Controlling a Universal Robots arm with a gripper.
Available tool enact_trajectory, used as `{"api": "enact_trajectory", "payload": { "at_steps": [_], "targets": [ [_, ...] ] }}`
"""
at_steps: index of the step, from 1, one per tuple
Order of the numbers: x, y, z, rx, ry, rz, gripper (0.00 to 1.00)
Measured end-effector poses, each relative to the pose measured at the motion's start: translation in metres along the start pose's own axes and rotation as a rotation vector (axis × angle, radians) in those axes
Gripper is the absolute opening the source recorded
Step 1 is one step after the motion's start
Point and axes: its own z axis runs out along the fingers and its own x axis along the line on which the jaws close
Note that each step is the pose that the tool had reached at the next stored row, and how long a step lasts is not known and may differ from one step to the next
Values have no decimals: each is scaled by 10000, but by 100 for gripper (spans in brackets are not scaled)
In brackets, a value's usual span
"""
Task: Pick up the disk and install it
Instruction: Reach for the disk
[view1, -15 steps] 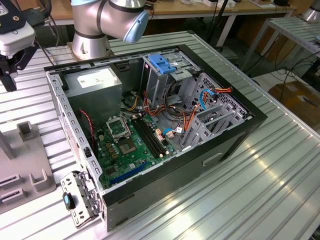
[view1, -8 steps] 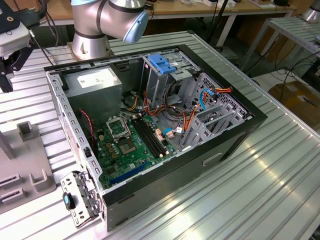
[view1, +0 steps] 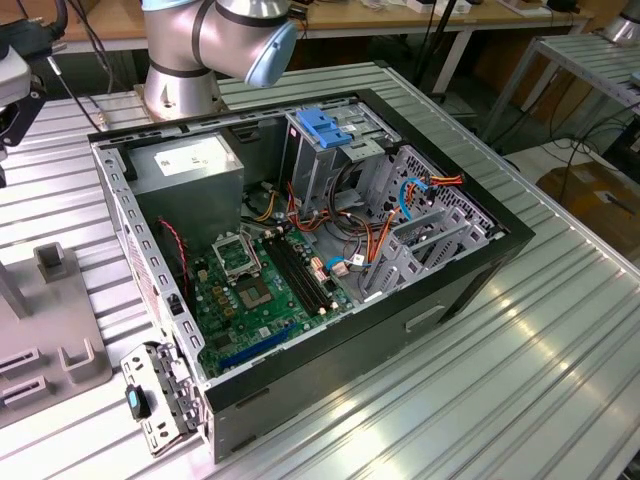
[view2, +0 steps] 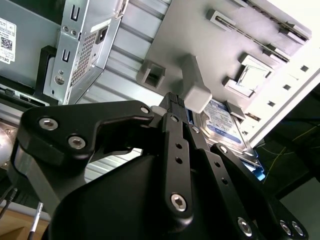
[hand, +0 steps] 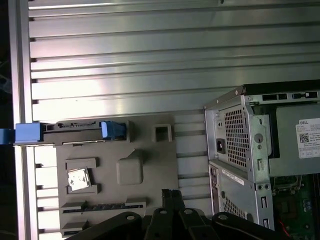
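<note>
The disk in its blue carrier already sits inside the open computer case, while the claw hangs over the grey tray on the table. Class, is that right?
No. The disk is not inside the computer case: the first wrist view shows it standing on edge in the grey tray on the table, outside the case. The claw does hang over that tray.

Silver-grey arm (view1: 185, 45), pale blue joint cap (view1: 271, 52); matte black gripper (view2: 173, 98), silver screws.
</note>
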Motion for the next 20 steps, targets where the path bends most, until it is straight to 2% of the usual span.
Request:
{"api": "enact_trajectory", "payload": {
  "at_steps": [16,20],
  "targets": [
    [53,-1,-1,0,0,1,11],
    [111,3,-1,1,0,2,11]
  ]
}}
